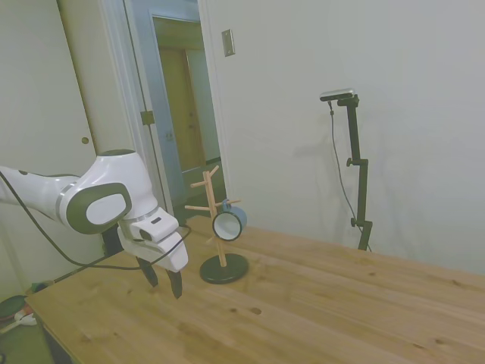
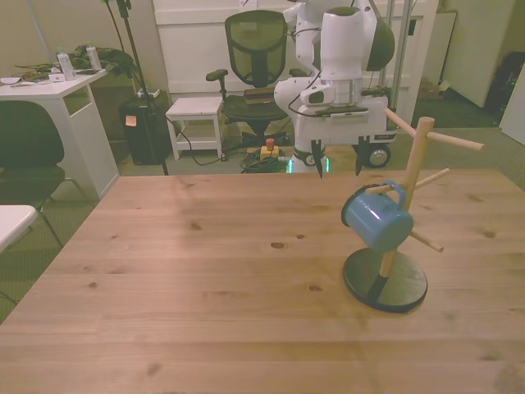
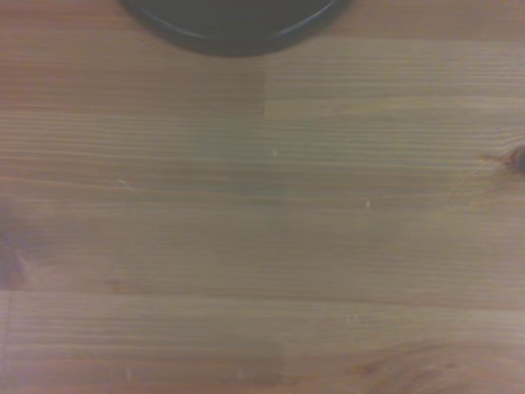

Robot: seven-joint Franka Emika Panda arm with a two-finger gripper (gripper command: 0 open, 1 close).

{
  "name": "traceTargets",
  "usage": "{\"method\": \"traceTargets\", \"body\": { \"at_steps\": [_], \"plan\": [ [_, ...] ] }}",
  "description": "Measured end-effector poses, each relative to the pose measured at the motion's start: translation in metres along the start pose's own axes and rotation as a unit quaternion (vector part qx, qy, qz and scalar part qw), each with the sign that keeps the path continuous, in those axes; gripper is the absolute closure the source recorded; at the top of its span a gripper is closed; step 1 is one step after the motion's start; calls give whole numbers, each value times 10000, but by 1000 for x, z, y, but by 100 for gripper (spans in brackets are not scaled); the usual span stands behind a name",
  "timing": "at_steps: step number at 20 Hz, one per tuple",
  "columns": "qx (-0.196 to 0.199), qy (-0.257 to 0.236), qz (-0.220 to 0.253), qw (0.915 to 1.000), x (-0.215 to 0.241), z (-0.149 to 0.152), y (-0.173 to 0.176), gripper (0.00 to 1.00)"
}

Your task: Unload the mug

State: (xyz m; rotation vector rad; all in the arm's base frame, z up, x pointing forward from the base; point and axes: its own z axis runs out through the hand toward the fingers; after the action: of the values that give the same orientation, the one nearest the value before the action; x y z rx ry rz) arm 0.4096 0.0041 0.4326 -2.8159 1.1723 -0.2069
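Counter [image 2: 205, 271] lies bare in the foreground; behind it the wooden mug stand [image 2: 402, 213] rises from a dark round base [image 2: 385, 281]; the mug [image 2: 376, 217] hangs by its handle on a middle peg, mouth tilted sideways. It looks light, stiff and smooth, likely slippery; the rim or wall seems the best hold. Farther back the gripper [image 2: 337, 160] hovers empty, fingers wide apart, well apart from the mug.
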Motion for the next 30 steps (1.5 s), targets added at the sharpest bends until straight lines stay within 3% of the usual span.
{"method": "traceTargets", "body": {
  "at_steps": [3, 8, 15, 18, 22, 30],
  "plan": [
    [7, -11, 18, 10000, 1, 0, 1, 0],
    [386, 571, 62, 9976, 30, -33, -4, 0],
    [867, 1550, -141, 9840, 88, -65, 20, 0],
    [1023, 1778, -169, 9786, 114, -64, 25, 0],
    [1083, 1780, -185, 9779, 138, -57, 23, 0],
    [1824, 1830, -736, 9632, 155, -35, -2, 0]
  ]
}}
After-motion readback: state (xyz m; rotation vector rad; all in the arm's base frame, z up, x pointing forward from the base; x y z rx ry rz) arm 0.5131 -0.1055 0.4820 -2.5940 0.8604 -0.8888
